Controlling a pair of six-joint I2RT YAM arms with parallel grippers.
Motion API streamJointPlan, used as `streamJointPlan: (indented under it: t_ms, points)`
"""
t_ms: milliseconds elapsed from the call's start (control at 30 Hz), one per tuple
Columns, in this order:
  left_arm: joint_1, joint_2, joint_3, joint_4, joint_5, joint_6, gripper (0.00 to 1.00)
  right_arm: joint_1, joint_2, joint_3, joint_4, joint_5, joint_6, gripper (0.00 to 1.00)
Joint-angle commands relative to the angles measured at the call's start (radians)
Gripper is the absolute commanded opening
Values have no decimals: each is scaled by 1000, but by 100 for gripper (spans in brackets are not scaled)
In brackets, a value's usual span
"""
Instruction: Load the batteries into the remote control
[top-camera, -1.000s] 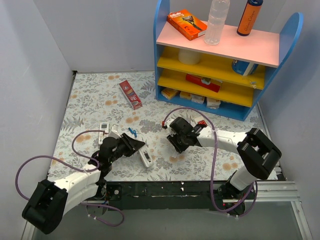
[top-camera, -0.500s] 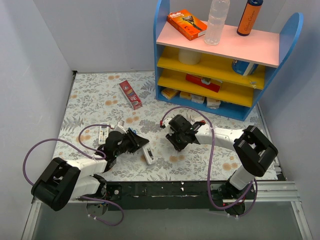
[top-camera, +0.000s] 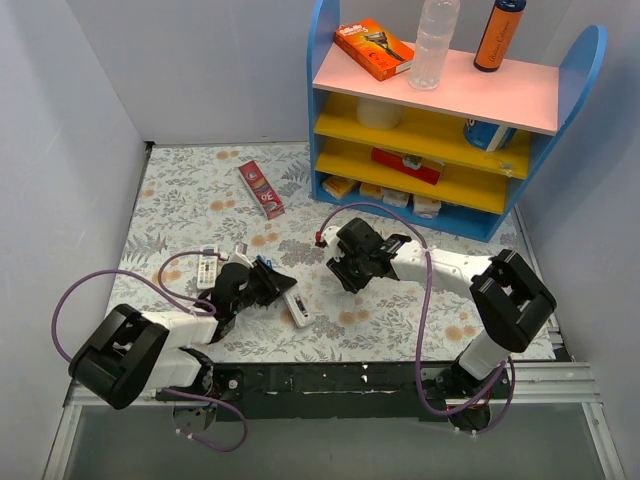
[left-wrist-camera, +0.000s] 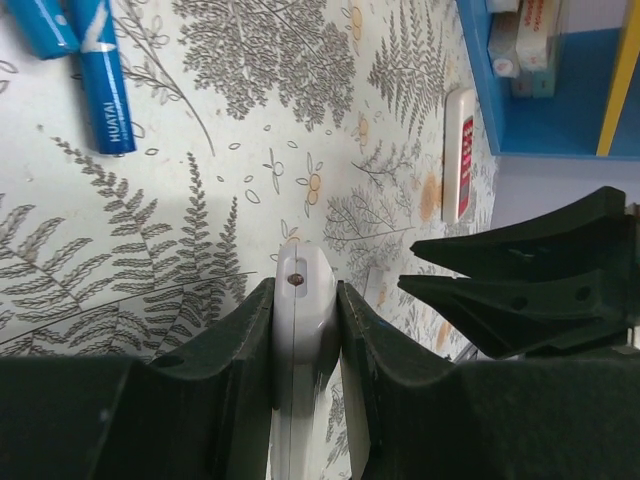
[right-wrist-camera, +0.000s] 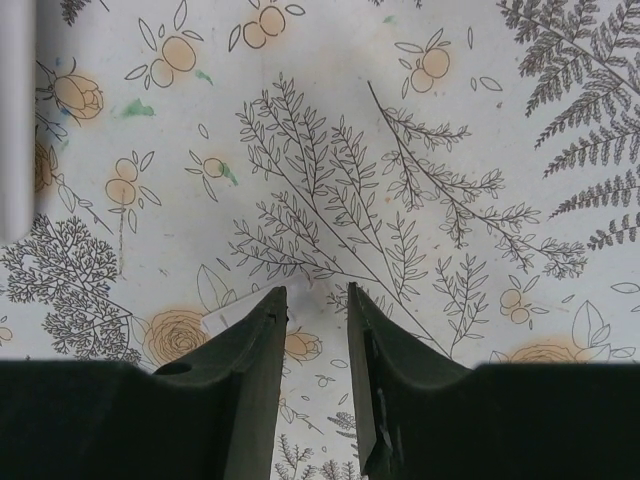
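My left gripper (top-camera: 277, 290) is shut on the remote control (left-wrist-camera: 303, 300), a slim white body held on its edge between both fingers. It also shows in the top view (top-camera: 297, 310), low over the table. Two blue cylindrical batteries (left-wrist-camera: 105, 95) lie on the floral mat just beyond it, and show as a small blue spot in the top view (top-camera: 263, 264). My right gripper (top-camera: 345, 270) hangs low over the mat to the right, jaws a narrow gap apart. Its tips (right-wrist-camera: 316, 296) are over a thin flat white piece (right-wrist-camera: 235, 312).
A blue and yellow shelf unit (top-camera: 325, 100) stands at the back right. A red box (top-camera: 261, 189) lies at the back. A small white remote (top-camera: 207, 268) lies left of my left gripper. A red-faced remote (left-wrist-camera: 460, 150) lies near the shelf foot.
My left gripper has shifted a little away from me with the remote in it. My right gripper has moved up towards the shelf.
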Motion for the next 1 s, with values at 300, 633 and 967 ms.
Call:
streamJointPlan:
  t_ms: [300, 633, 967]
  points:
    - [-16, -64, -64, -38, -152, -74, 26, -19, 43, 45, -15, -64, -60, 37]
    - [-18, -286, -81, -262, -260, -118, 91, -34, 59, 63, -41, -89, -97, 36]
    - [-18, -478, 8, -584, -354, -83, 98, -34, 95, 102, -96, -135, -151, 31]
